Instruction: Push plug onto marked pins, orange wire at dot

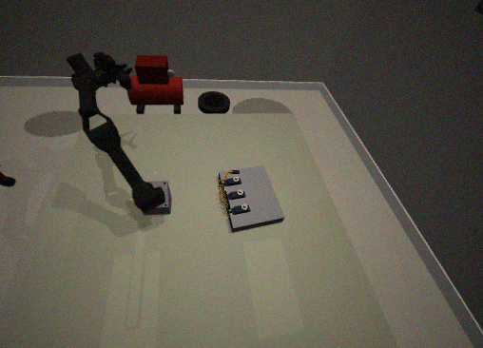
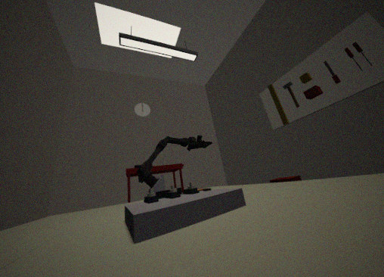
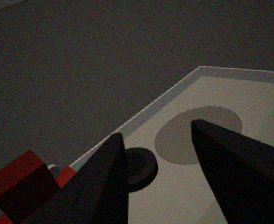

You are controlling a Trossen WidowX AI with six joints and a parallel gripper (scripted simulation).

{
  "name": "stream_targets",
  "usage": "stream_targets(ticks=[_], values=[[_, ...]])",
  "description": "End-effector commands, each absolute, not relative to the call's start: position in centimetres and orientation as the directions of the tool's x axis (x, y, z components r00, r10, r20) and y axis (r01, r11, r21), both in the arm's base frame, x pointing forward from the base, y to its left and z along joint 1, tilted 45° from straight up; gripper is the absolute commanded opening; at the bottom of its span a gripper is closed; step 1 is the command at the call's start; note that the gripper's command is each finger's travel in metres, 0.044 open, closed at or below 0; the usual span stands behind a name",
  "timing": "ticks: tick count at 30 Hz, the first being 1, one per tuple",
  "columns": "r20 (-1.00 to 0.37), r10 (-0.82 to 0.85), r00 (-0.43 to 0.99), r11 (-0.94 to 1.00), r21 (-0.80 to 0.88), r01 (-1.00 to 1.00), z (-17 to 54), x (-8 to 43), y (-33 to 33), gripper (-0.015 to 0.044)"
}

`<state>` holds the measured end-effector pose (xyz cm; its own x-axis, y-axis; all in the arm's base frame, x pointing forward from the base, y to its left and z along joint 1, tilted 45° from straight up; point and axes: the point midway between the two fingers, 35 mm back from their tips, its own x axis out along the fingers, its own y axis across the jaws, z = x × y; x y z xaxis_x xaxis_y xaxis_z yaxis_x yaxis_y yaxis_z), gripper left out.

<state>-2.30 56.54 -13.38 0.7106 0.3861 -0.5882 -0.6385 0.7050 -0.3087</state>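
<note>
The holder (image 1: 261,194) (image 2: 189,213) is a flat grey block on the table, with three dark servos on top; the middle servo (image 1: 236,194) has a pale round horn. A small dark plug (image 1: 235,172) lies on the holder's top by its far edge, at the end of an orange lead. Thin pins and yellow-orange wires crowd the holder's left edge in the top view; the band, its dot and the plug's holes cannot be made out. My gripper (image 1: 129,78) (image 2: 212,143) (image 3: 157,136) is partly open and empty, raised well away from the holder and plug.
A red tank-shaped machine (image 1: 155,90) and a black tyre-like ring (image 1: 214,102) (image 3: 140,169) stand near the table's far edge. A raised rim (image 1: 380,180) borders the table. The arm's grey base (image 1: 163,208) stands left of the holder in the top view.
</note>
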Motion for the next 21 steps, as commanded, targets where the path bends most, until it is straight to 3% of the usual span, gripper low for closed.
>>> stream_targets(ticks=[1,21], values=[[-0.6,0.378,0.705,0.72,-0.289,-0.631,-12.3,-0.7,56.8,0.0115],[-0.63,0.337,0.699,0.797,-0.205,-0.569,-5.3,9.1,57.0,0.0115]])
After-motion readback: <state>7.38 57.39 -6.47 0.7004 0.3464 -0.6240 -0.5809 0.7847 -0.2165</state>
